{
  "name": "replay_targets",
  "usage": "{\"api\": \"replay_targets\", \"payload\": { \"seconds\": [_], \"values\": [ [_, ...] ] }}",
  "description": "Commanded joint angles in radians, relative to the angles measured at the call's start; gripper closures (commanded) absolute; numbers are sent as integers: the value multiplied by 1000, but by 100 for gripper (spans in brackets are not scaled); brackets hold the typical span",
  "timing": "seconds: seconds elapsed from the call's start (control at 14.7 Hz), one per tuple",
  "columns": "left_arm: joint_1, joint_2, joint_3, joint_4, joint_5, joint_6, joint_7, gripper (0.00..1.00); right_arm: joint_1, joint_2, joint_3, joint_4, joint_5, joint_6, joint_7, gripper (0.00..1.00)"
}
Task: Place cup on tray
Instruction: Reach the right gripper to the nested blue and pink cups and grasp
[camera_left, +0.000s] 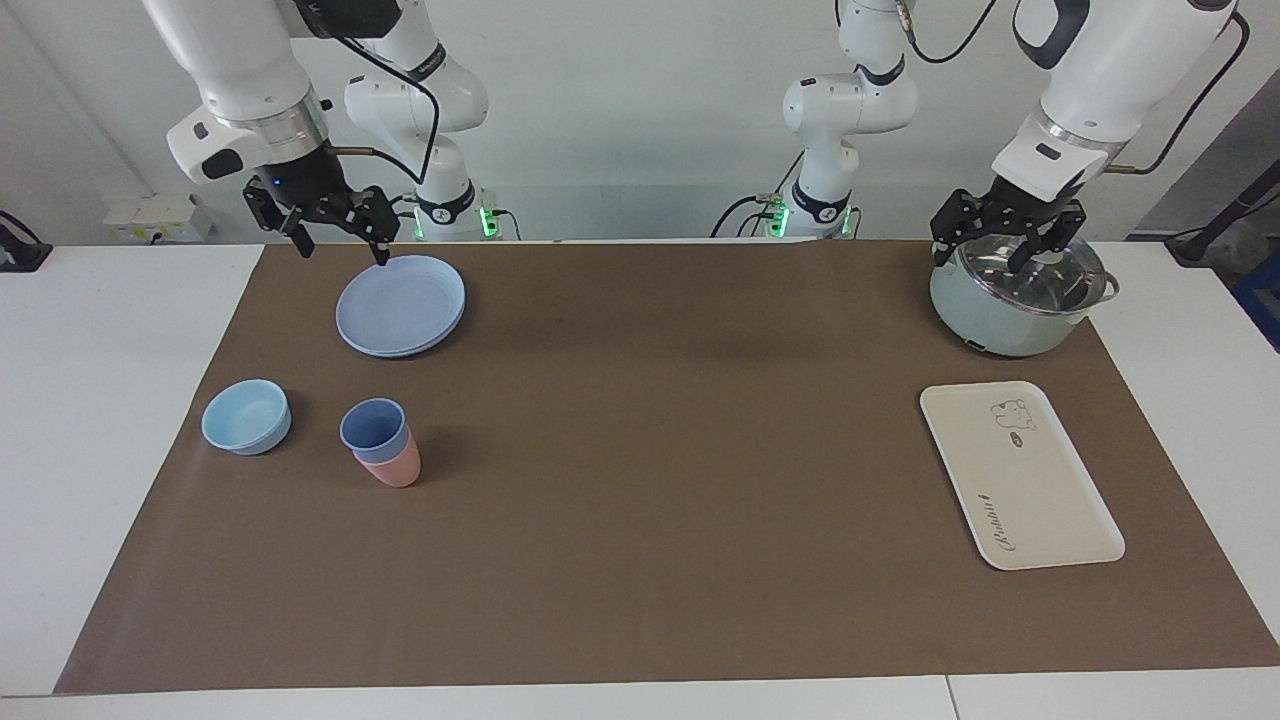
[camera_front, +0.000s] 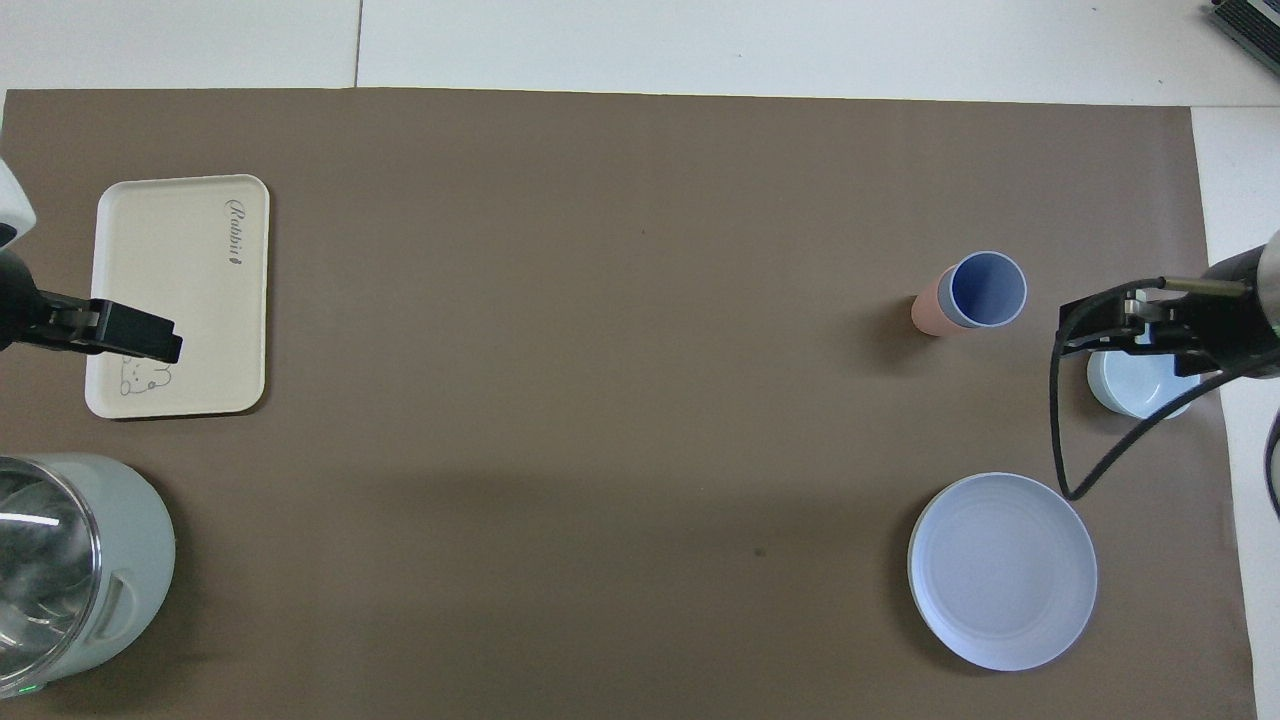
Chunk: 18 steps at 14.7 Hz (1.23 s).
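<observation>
The medium-blue cup (camera_left: 373, 427) stands upright, nested in a salmon-pink tumbler (camera_left: 398, 468), at the right arm's end of the brown mat; it also shows in the overhead view (camera_front: 987, 289). The cream-white tray (camera_left: 1040, 500) lies flat at the left arm's end, and shows in the overhead view too (camera_front: 170, 260). My right gripper (camera_left: 342, 250) is open and empty, up in the air over the mat beside the round plate, apart from the cup; the overhead view shows it (camera_front: 1120, 325) over the bowl's edge. My left gripper (camera_left: 980, 256) hangs open over the tray and waits.
A round pale-blue plate (camera_left: 400, 305) lies nearer to the robots than the cup. A low light-blue bowl (camera_left: 246, 415) sits beside the cup, toward the right arm's end. A pale-green pot with a glass lid (camera_left: 1015, 300) stands nearer to the robots than the tray.
</observation>
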Motion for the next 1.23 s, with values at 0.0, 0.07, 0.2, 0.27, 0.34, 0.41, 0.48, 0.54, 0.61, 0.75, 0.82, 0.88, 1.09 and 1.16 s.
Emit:
{"api": "replay_targets", "payload": {
  "seconds": [0.0,0.07,0.2,0.27,0.34,0.41,0.48,0.54,0.61,0.75,0.82,0.88,1.09,1.16],
  "values": [
    [4,-19,0,-16,-8,-9,-7,0,-37,25,3,-1,16,60,145,1],
    [4,-19,0,-16,-8,-9,-9,0,-55,52,3,17,16,74,208,1],
    [4,-19,0,-16,-8,-9,-7,0,-85,123,3,85,45,73,335,2],
    [4,-19,0,-16,-8,-9,-7,0,-95,160,3,106,59,74,401,2],
    [4,-19,0,-16,-8,-9,-7,0,-106,201,3,137,75,76,464,2],
    [4,-19,0,-18,-8,-9,-7,0,-130,250,3,178,93,77,519,2],
    [4,-19,0,-18,-8,-9,-7,0,-144,308,4,233,107,74,552,2],
    [4,-19,0,-16,-8,-9,-7,0,-154,363,4,284,115,65,566,2],
    [4,-19,0,-16,-8,-9,-9,0,-160,417,4,330,128,62,584,2],
    [4,-19,0,-16,-8,-9,-7,0,-195,482,6,356,157,77,599,2],
    [4,-19,0,-16,-8,-9,-7,0,-200,506,6,357,165,103,604,2],
    [4,-19,0,-16,-8,-9,-7,0,-206,531,6,357,167,143,604,2],
    [4,-19,0,-16,-8,-9,-7,0,-230,602,6,357,223,186,604,1],
    [4,-19,0,-18,-8,-9,-7,0,-238,634,6,357,242,191,604,1]
  ]
}}
